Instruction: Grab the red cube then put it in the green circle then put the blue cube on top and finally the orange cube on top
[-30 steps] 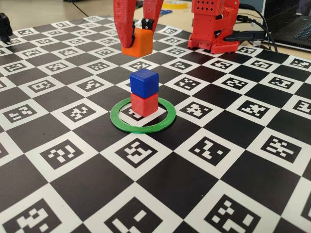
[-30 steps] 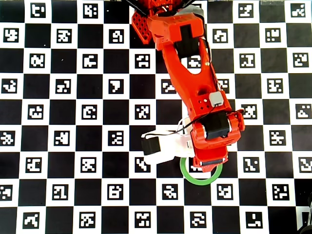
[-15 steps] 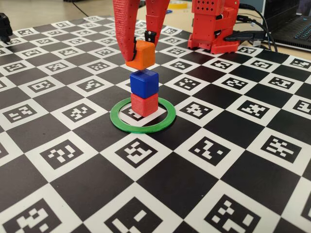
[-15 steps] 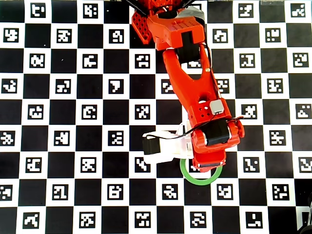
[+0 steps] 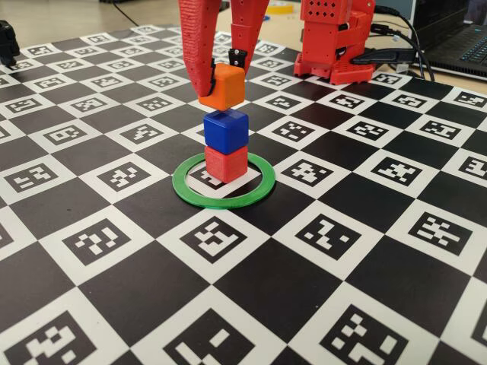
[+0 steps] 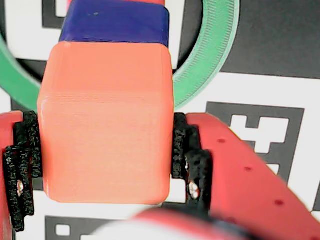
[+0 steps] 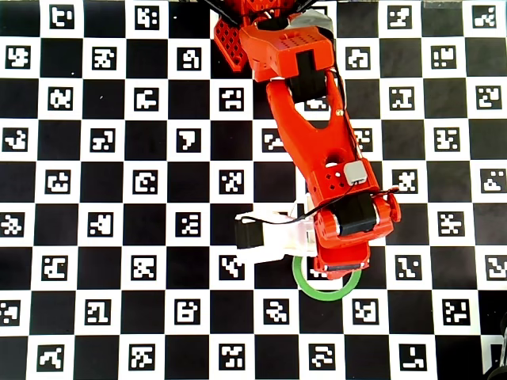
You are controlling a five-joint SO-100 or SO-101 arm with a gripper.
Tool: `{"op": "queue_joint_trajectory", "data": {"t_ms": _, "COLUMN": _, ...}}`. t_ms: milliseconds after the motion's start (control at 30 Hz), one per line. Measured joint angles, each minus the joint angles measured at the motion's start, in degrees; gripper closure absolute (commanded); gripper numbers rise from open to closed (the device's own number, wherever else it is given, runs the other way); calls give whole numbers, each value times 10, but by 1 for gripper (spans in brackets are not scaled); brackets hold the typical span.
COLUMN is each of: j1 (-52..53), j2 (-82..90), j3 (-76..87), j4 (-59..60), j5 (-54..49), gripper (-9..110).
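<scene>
Your small matte red plastic cube [image 5: 226, 163] already sits inside the thin flat green plastic ring [image 5: 262, 187], toward the ring's 12 o'clock edge in the fixed view, and the deep-blue matte plastic cube [image 5: 226, 128] is stacked squarely on it, so two of the three placements look done. What remains is the bright orange matte plastic cube [image 5: 226, 85]: you have it pinched between the red two-finger gripper [image 5: 219, 76], whose black-padded jaws press its left and right faces in the wrist view. It hangs just above the blue cube, slightly tilted and apparently not yet resting on it. In the overhead view the red arm [image 7: 305, 142] reaches from its base at 12 o'clock down toward 6 o'clock, its wrist covering the stack.
</scene>
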Motion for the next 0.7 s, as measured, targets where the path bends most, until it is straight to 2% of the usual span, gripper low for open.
{"op": "queue_joint_trajectory", "data": {"t_ms": 600, "j1": -7, "j2": -16, "j3": 0, "j4": -21, "j5": 9, "gripper": 91}}
{"op": "queue_joint_trajectory", "data": {"t_ms": 700, "j1": -7, "j2": -16, "j3": 0, "j4": -21, "j5": 13, "gripper": 88}}
